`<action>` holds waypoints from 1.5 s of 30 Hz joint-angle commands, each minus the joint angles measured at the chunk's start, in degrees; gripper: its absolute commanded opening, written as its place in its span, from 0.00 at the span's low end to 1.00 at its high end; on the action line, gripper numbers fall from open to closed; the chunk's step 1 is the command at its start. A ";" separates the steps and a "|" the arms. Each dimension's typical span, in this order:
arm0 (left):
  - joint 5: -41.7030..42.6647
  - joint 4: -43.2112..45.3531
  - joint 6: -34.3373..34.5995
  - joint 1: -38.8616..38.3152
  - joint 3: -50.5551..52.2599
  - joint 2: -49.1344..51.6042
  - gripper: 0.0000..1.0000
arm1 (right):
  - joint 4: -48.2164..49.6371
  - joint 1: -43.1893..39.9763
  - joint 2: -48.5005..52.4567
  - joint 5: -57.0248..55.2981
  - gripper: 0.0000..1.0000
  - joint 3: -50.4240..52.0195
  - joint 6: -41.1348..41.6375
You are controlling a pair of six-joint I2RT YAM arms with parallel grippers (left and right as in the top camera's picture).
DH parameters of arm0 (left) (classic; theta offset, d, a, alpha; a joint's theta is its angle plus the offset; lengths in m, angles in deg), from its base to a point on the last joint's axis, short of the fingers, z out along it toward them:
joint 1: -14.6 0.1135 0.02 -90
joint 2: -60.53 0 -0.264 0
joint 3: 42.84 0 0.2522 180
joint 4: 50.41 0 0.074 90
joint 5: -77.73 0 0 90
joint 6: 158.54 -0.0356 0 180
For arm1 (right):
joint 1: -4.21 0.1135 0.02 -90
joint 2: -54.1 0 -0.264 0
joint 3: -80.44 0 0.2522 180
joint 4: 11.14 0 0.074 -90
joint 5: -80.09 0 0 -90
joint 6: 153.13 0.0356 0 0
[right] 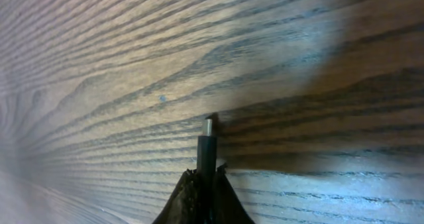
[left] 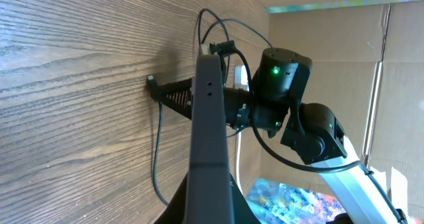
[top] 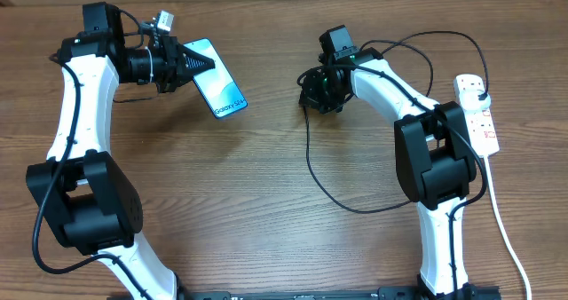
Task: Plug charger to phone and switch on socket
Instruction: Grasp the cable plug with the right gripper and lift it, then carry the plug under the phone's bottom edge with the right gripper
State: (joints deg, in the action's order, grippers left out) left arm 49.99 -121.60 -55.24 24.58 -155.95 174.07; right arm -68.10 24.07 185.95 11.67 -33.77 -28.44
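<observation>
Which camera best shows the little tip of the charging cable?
Right wrist: the connector tip pokes out of the right pincer, close and sharp. Overhead shows only the looping cable; the pincer hides the tip. Left wrist shows that pincer far off, tip unclear.

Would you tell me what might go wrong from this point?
The left gripper pinches the phone by one edge only, so an insertion push may pivot it. The right gripper holds the charger close behind its tip, which could slip or tilt. Its slack loops beside the right arm and might snag.
</observation>
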 commanded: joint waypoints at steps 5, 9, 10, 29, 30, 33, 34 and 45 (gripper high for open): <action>1.81 -0.22 -0.81 -0.31 0.20 -0.02 0.04 | -0.39 -0.90 -0.07 1.86 0.04 -0.52 -0.92; 1.84 -0.85 -0.39 -0.31 0.20 -0.02 0.04 | 0.17 -2.32 -1.90 8.31 0.04 -0.57 -8.66; 1.86 -0.85 -0.39 -0.31 0.20 -0.02 0.04 | 0.24 -2.75 -2.71 10.16 0.04 -0.57 -10.84; 13.33 -0.85 -0.44 -0.31 0.20 -0.02 0.04 | -6.80 -7.85 -26.56 25.66 0.04 -0.55 -24.76; 13.75 -0.85 -0.44 -0.31 0.20 -0.02 0.04 | -7.76 -7.96 -27.52 25.64 0.04 -0.55 -24.79; 15.56 -0.83 -0.44 -0.31 0.20 -0.02 0.04 | -10.67 -8.37 -30.16 25.66 0.04 -0.39 -24.85; 16.00 -0.83 -0.44 -0.31 0.20 -0.02 0.04 | -11.23 -8.39 -30.91 25.66 0.04 -0.24 -25.03; 17.33 -0.85 -0.50 -0.35 0.20 -0.02 0.04 | -6.80 -8.37 -41.68 25.73 0.04 12.20 -20.57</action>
State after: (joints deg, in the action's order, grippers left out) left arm 63.39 -122.48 -55.24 24.58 -155.95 174.07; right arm -76.69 16.15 148.16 36.63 -25.77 -51.73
